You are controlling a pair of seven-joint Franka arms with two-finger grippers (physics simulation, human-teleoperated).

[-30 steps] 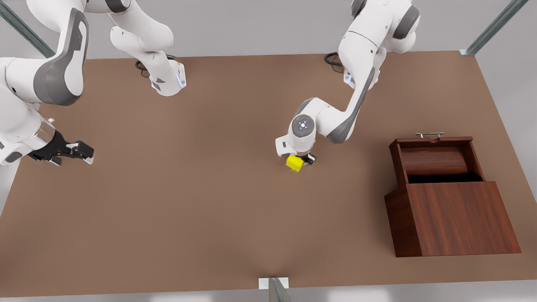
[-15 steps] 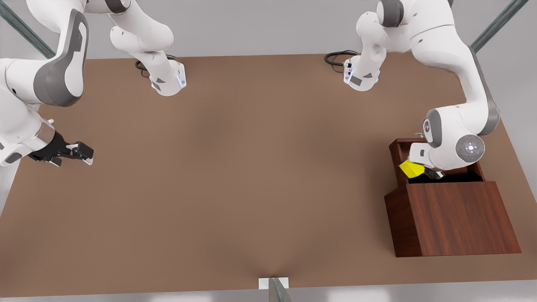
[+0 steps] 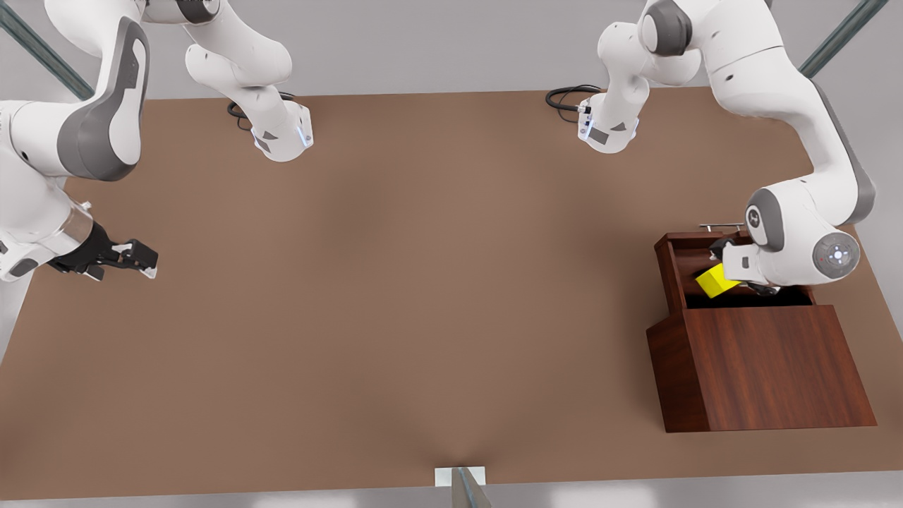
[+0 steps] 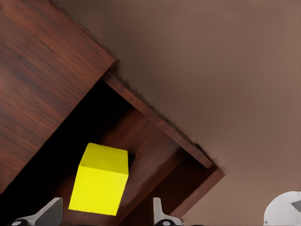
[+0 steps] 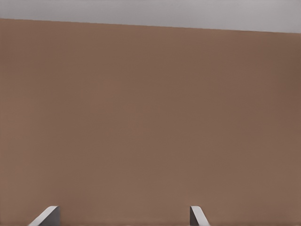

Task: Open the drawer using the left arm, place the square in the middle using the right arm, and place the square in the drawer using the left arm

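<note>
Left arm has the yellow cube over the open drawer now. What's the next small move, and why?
Probably withdraw the left gripper upward. Its fingers look spread wider than the square, which sits within the drawer walls, apparently released. The right gripper waits open at the front view's left.

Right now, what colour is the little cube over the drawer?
Bright yellow. The cube shows best in the left wrist view, against the dark reddish-brown drawer.

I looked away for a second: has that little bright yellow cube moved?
Yes. The small bright yellow cube was out on the bare brown tabletop; now it sits over the open dark wooden drawer at the front view's right, between the left gripper's parted fingers.
</note>
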